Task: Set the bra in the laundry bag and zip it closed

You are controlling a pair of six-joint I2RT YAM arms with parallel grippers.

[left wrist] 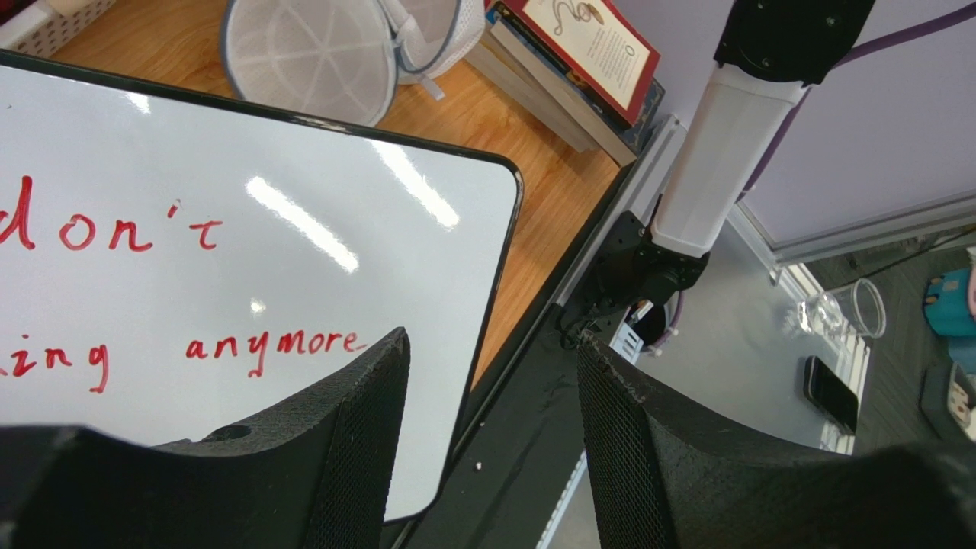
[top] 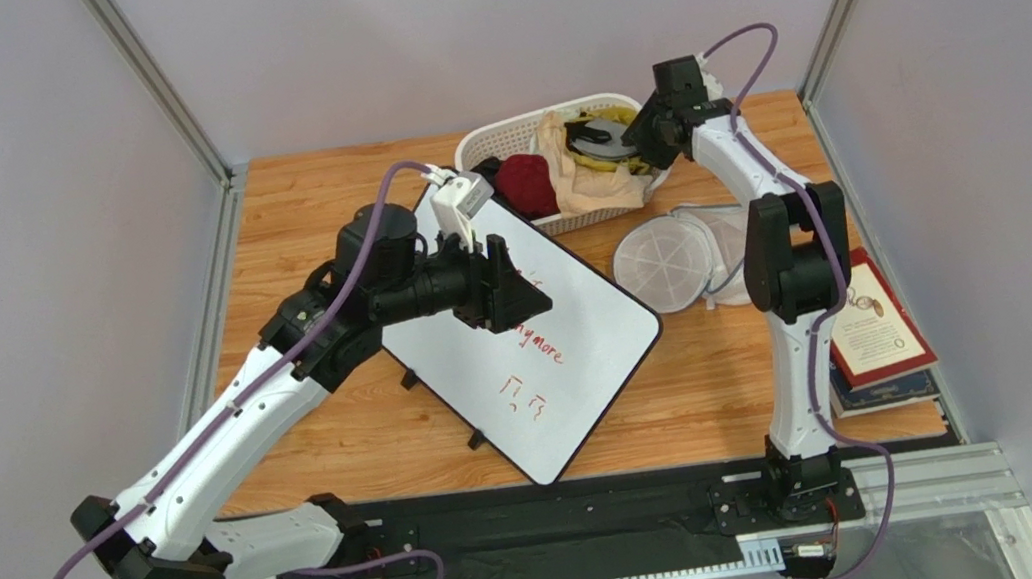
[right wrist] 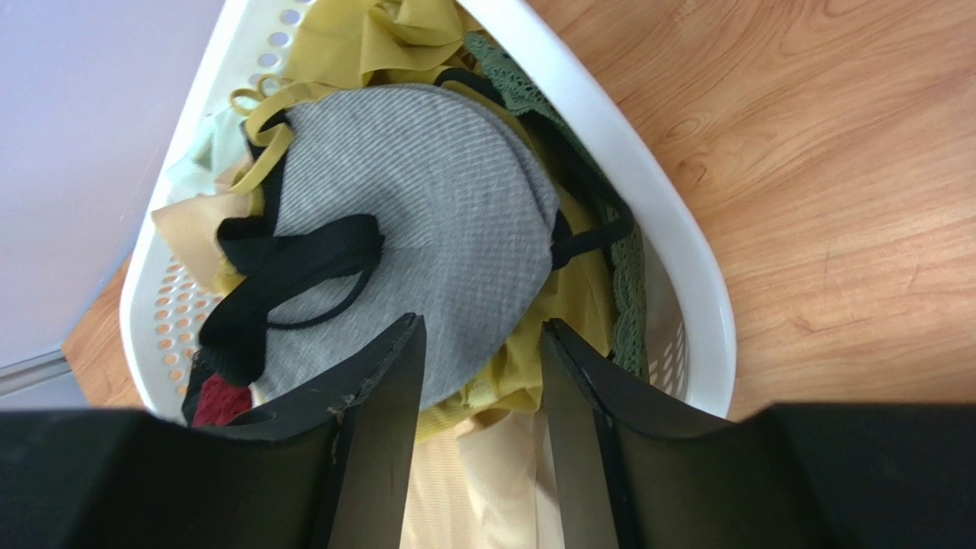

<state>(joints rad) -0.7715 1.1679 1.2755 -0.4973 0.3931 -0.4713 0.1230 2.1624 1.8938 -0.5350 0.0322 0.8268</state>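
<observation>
The left claw hangs spread and empty over the white dry-erase board with red writing on the near wooden counter, probably waiting until the bag needs steadying. Farther right, the round white mesh laundry bag with a grey zipper band lies apparently unzipped, ready to be filled. At the far edge, the right claw reaches into the white slotted plastic basket. Its fingers are parted astride the near rim of the grey padded bra with black straps, which lies on top of yellow cloth. No pinch shows yet.
</observation>
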